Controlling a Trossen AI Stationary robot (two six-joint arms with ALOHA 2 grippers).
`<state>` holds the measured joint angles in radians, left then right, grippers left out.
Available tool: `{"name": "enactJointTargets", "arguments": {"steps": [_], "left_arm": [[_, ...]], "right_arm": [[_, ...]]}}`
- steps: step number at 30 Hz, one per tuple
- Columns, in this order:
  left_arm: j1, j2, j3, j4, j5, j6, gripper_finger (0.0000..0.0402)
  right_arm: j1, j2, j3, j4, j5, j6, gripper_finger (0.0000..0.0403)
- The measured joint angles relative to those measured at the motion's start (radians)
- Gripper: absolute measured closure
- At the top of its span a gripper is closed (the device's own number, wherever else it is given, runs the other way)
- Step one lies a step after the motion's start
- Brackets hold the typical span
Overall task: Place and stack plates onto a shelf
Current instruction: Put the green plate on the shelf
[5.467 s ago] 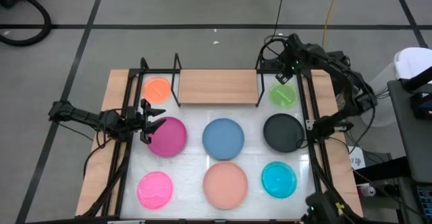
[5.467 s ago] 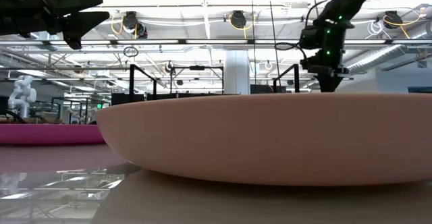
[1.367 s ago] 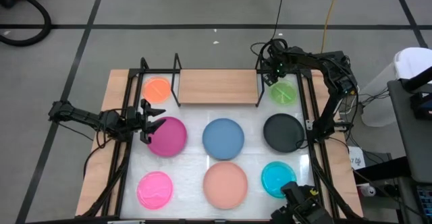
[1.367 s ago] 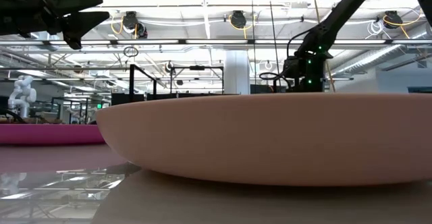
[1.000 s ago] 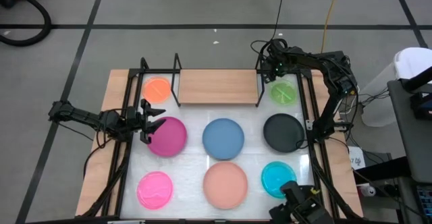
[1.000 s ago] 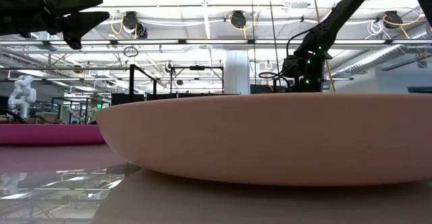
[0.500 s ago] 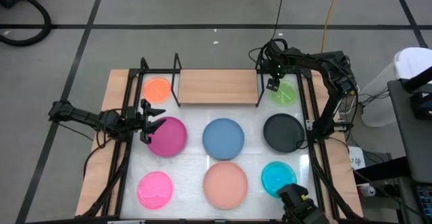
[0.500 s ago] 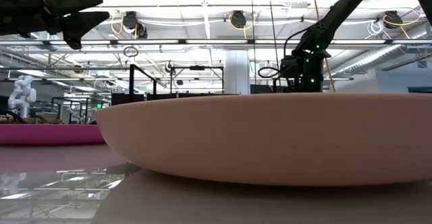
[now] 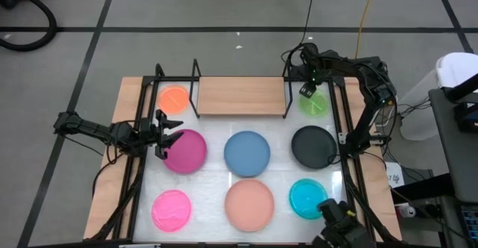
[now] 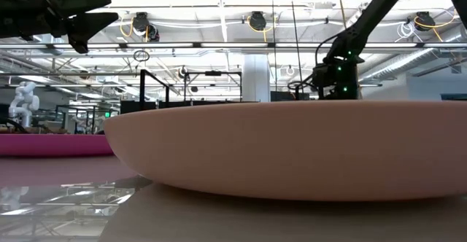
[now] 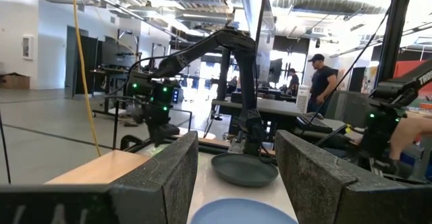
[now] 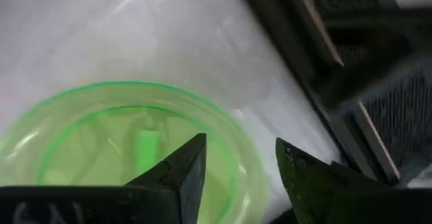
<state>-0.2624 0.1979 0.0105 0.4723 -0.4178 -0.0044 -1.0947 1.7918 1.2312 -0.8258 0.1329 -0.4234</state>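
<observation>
Eight plates lie on the white surface [image 9: 216,175], none on the shelf [image 9: 240,95]. Back row: orange plate [image 9: 174,98] to the left of the shelf board, green plate [image 9: 313,103] to its right. Middle row: magenta plate [image 9: 186,150], blue plate [image 9: 247,153], black plate [image 9: 313,146]. Front row: pink plate [image 9: 172,208], salmon plate [image 9: 250,204], cyan plate [image 9: 308,199].

My right hand [image 9: 307,90] is low at the green plate's shelf-side edge, close to the shelf's right rod uprights. In the right wrist view my two fingers [image 12: 179,172] stand spread, with the green plate's rim [image 12: 229,158] passing between them; whether either finger touches the rim I cannot tell. Nothing pinched yet. The plate sits flat on the surface.

My left hand [image 9: 166,134] hovers at the left edge of the magenta plate, fingers spread, holding nothing. Its wrist view looks across the blue plate and black plate toward the right arm [image 11: 202,52].

In the low view the salmon plate fills the foreground, and the right arm comes down behind it.

Beyond the surface a person [image 11: 325,84] stands in the room.
</observation>
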Motion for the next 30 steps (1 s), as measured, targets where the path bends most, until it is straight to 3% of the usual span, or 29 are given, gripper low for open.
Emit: {"name": "enactJointTargets", "arguments": {"steps": [7, 16, 30], "left_arm": [[0.0, 0.0, 0.0, 0.0, 0.0, 0.0, 0.0199], [0.0, 0.0, 0.0, 0.0, 0.0, 0.0, 0.0199], [0.0, 0.0, 0.0, 0.0, 0.0, 0.0, 0.0199]], "right_arm": [[-0.045, 0.0, 0.0, 0.026, -0.002, 0.16, 0.0235], [-0.052, 0.04, -0.001, -0.063, -0.001, 0.223, 0.0203], [-0.077, 0.075, -0.015, -0.016, -0.006, 0.253, 0.0203]]}}
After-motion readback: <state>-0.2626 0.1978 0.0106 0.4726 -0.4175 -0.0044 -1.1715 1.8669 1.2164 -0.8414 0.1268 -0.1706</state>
